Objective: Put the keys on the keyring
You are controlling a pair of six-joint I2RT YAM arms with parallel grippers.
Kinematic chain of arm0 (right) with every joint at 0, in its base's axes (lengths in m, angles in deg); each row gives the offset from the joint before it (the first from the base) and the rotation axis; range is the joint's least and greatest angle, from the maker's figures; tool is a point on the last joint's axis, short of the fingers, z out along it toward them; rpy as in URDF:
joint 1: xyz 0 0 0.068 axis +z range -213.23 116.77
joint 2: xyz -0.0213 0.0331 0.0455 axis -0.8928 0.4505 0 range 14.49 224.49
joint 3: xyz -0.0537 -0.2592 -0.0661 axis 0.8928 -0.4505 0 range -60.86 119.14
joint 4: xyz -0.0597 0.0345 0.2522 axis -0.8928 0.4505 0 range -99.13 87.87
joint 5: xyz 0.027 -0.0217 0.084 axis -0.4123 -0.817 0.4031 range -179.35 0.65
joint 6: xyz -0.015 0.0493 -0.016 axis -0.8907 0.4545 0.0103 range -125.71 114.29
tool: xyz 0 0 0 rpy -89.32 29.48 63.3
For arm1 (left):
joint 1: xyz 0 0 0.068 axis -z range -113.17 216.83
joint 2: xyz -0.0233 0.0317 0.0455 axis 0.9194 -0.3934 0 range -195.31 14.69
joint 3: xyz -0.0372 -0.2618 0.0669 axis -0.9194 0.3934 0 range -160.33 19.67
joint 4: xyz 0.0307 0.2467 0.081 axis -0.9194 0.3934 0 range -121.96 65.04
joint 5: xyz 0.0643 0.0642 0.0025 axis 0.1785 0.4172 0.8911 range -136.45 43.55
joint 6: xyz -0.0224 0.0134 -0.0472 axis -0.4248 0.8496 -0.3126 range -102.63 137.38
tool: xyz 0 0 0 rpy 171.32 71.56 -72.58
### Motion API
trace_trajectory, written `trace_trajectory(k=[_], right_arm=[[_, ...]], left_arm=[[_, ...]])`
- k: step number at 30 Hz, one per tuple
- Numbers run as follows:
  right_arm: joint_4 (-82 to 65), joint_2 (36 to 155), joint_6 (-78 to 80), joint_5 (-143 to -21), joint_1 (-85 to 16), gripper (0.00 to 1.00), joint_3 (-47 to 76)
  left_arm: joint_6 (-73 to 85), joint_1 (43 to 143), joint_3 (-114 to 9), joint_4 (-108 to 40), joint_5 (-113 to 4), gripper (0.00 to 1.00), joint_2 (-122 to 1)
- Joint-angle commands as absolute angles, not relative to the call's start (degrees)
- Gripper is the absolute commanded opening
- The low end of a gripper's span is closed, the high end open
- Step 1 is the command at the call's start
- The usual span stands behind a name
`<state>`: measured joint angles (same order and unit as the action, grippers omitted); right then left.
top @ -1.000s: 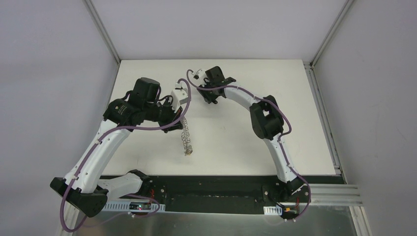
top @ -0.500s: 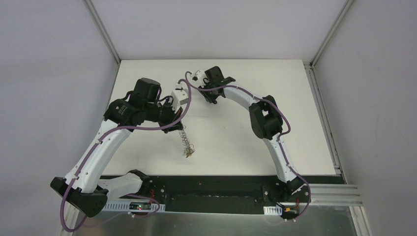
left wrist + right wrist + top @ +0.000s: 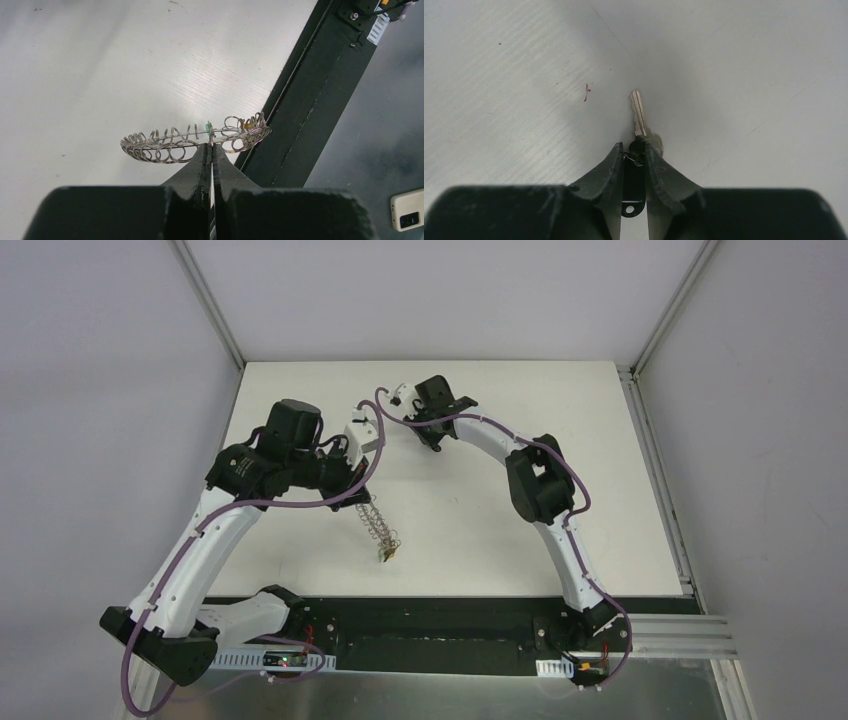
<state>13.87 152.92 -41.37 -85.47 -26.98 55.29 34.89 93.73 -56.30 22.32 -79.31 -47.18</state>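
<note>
The keyring (image 3: 170, 145), a grey loop fringed with small wire rings, hangs from my left gripper (image 3: 210, 146), which is shut on its wire. A green key head (image 3: 208, 130) and a yellow one (image 3: 247, 125) sit among the rings. From above, the keyring (image 3: 377, 527) dangles below the left gripper (image 3: 358, 496) over the table's near middle. At the far middle of the table, my right gripper (image 3: 634, 147) is down on the surface. Its fingers press both sides of the black key's head, and the silver blade (image 3: 639, 112) points away. The right gripper (image 3: 428, 440) hides that key from above.
A black strip (image 3: 310, 100) runs along the table's near edge below the keyring. A small red mark (image 3: 586, 92) lies on the white table left of the blade. The left wrist's white camera block (image 3: 366, 435) sits close to the right gripper.
The right jaws have drawn in onto the black key's head. The left gripper stayed almost still and the keyring's lower end swung a little to the right.
</note>
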Motion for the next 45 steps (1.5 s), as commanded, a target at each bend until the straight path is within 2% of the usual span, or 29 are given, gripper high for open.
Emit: trace_trajectory(k=[1,13,26,45], right_arm=[[16.89,149.16,-41.66,-86.22,-26.52,0.09,55.94],[18.71,143.12,-35.69,-88.13,-26.31,0.00,49.70],[17.83,134.43,-28.30,-92.14,-25.84,0.01,36.41],[17.84,129.03,-30.69,-87.29,-25.85,0.00,32.38]], left_arm=[[34.75,93.29,-56.11,20.50,-81.69,0.00,-45.36],[34.32,93.22,-55.83,20.21,-82.51,0.00,-44.02],[33.36,93.13,-55.06,19.31,-83.73,0.00,-42.41],[33.42,92.85,-53.50,18.50,-83.38,0.00,-41.21]])
